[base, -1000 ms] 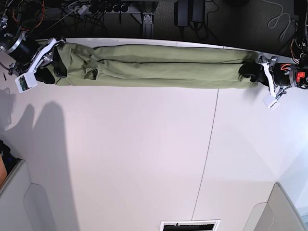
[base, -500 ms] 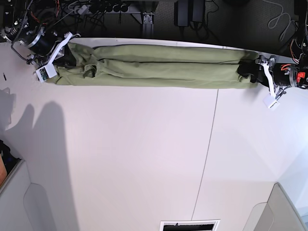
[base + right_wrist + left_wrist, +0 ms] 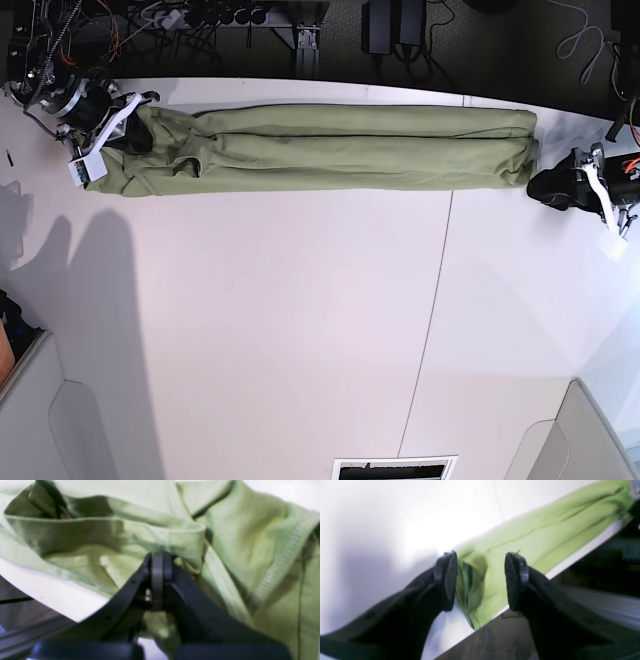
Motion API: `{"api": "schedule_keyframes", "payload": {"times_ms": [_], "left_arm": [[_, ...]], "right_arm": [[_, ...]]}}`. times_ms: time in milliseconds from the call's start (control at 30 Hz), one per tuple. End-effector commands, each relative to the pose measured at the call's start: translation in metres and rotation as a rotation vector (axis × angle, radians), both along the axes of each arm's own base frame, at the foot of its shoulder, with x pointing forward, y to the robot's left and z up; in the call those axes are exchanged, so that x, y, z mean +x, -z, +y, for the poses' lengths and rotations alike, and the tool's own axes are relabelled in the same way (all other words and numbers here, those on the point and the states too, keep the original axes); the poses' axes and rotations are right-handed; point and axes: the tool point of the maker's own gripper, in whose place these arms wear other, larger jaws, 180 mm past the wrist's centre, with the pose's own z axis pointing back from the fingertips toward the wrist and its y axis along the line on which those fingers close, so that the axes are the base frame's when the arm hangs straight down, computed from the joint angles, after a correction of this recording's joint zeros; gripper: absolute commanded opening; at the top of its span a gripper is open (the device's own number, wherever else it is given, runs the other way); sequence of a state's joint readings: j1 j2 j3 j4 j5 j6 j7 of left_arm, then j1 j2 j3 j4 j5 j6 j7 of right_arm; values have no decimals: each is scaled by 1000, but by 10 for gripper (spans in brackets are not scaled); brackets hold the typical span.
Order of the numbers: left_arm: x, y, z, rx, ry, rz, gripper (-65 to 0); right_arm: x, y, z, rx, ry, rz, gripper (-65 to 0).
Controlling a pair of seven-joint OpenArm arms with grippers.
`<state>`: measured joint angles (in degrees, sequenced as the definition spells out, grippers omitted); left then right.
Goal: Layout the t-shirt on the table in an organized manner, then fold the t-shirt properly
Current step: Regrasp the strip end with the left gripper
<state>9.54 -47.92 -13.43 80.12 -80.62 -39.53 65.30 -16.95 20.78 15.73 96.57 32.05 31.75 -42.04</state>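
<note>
The olive-green t-shirt [image 3: 330, 150] lies stretched into a long narrow band along the far edge of the white table [image 3: 300, 330]. At the band's left end in the base view, my right gripper [image 3: 128, 135] is shut on the cloth. The right wrist view shows its fingers [image 3: 157, 565] pressed together under a hemmed fold of the t-shirt [image 3: 245, 542]. My left gripper [image 3: 548, 186] stands open just off the band's right end, touching no cloth. In the left wrist view its fingertips [image 3: 481, 580] frame the loose end of the t-shirt [image 3: 540, 532], which rests on the table [image 3: 420, 517].
The shirt runs close to the table's far edge, with cables and dark equipment [image 3: 240, 20] beyond it. A thin dark seam [image 3: 432, 320] crosses the tabletop. Grey panels sit at the near left [image 3: 40, 420] and near right [image 3: 590, 440] corners. A dark slot [image 3: 393, 468] is at the front edge.
My left gripper let go of the shirt's right end and backed off to the right. My right gripper moved down and shut on the left end.
</note>
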Motion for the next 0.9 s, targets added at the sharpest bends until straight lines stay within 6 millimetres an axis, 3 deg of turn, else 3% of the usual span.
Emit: {"api": "schedule_keyframes", "payload": {"times_ms": [0, 67, 333, 633, 867], "left_arm": [[9, -17, 7, 5, -3, -49, -319], [6, -17, 11, 8, -15, -47, -319], [-22, 20, 28, 35, -116, 9, -318], [-31, 46, 8, -57, -198, 27, -318], [-37, 55, 11, -17, -194, 45, -318]], "right_arm": [[7, -7, -3, -2, 2, -30, -650], [7, -7, -3, 0, 1, -29, -650], [5, -6, -2, 3, -1, -17, -650], [3, -6, -1, 7, -3, -5, -650], [2, -5, -1, 10, -4, 2, -650]]}}
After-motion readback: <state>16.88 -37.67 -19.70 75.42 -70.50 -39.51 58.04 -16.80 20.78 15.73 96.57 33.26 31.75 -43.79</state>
